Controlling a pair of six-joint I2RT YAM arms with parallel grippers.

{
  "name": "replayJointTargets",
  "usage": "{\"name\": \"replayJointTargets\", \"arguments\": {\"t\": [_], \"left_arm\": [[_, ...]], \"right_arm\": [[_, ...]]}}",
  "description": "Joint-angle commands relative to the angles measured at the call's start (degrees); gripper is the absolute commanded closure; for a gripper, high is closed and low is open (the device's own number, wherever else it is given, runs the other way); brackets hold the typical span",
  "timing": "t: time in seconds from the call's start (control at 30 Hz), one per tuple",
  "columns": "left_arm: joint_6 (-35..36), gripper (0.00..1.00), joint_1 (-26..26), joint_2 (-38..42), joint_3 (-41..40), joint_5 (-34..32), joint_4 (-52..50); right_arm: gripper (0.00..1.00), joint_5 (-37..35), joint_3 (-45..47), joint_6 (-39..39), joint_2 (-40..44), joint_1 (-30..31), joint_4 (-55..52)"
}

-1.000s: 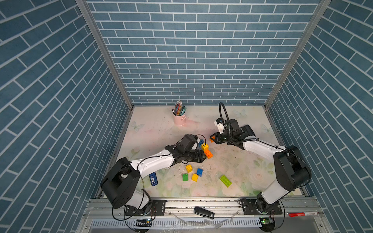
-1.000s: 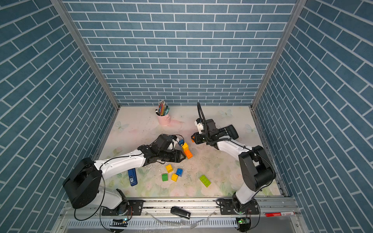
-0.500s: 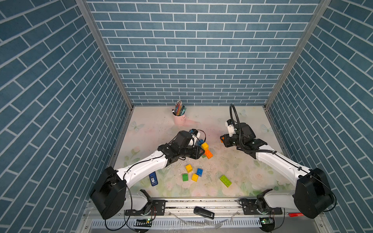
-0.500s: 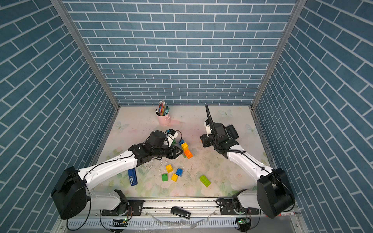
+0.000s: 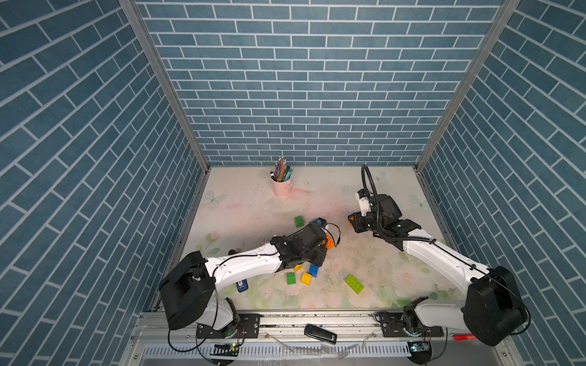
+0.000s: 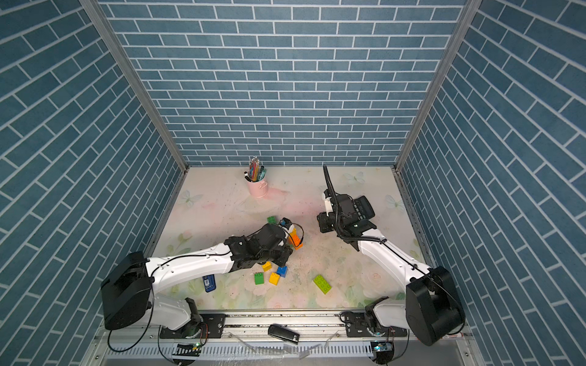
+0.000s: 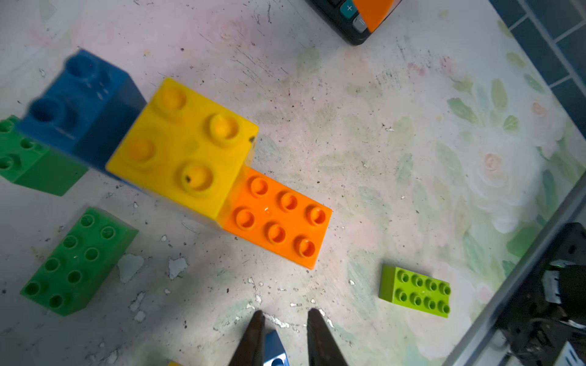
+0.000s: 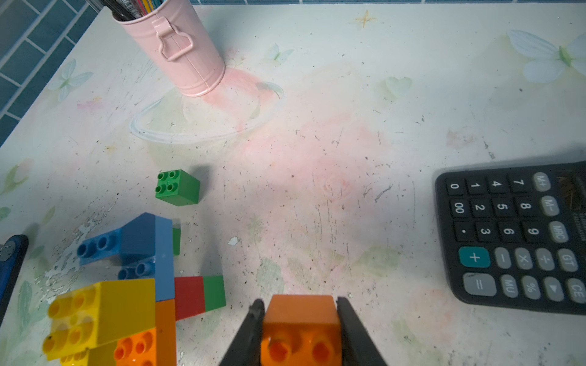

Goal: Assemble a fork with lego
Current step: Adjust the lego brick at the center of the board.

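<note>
Lego bricks (image 5: 306,278) are sitting scattered on the flowered table (image 5: 241,202), and we are placing everything against the pink cup (image 5: 281,187) of pens standing near the back wall. A green cube (image 5: 298,221) is resting near the cup, on its side toward the arm bases, apart from the other pieces. Just past that cube, farther from the cup, a joined cluster (image 8: 126,301) is standing. In the right wrist view we are seeing blue, yellow, orange, red and green pieces locked together, and in the left wrist view an orange oblong piece (image 7: 279,218) is sticking out low from under the yellow block (image 7: 184,149). Our right gripper (image 8: 300,304) is clamping an orange brick (image 8: 301,329) between its fingers, studs facing the wrist camera, to the right of the cup and nearer the bases, close to a black calculator (image 8: 513,234). Our left gripper (image 7: 285,313) is hanging beyond the cluster from the cup, over some small loose bricks (image 6: 274,279). Its fingertips are standing a little apart with the corner of a blue brick (image 7: 275,347) showing between them, and we are unable to tell whether they are pinching it. A lime oblong brick (image 5: 354,283) is lying farthest of the bricks from the cup, well apart from the cluster.
</note>
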State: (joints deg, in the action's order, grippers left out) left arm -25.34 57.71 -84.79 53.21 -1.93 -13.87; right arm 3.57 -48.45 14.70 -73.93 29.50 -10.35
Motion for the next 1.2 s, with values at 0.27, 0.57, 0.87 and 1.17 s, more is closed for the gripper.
{"name": "replayJointTargets", "arguments": {"t": [0.27, 0.57, 0.87, 1.17], "left_arm": [[2.50, 0.75, 2.58, -6.22, 6.19, -5.18, -2.33], [3.11, 0.75, 2.62, -8.07, 8.21, -4.17, -1.72], [3.52, 0.73, 2.63, -9.17, 9.37, -3.08, -1.19], [3.57, 0.69, 2.09, -2.52, 11.55, 4.42, -0.90]], "right_arm": [[1.00, -5.24, 1.07, -0.72, 3.01, -0.76, -1.67], [1.00, -4.54, 1.07, -0.76, 2.92, -0.93, -1.51], [1.00, -4.23, 1.07, -0.51, 2.77, -1.02, -1.26], [1.00, -2.53, 1.10, -0.99, 4.19, -1.15, -1.13]]}}
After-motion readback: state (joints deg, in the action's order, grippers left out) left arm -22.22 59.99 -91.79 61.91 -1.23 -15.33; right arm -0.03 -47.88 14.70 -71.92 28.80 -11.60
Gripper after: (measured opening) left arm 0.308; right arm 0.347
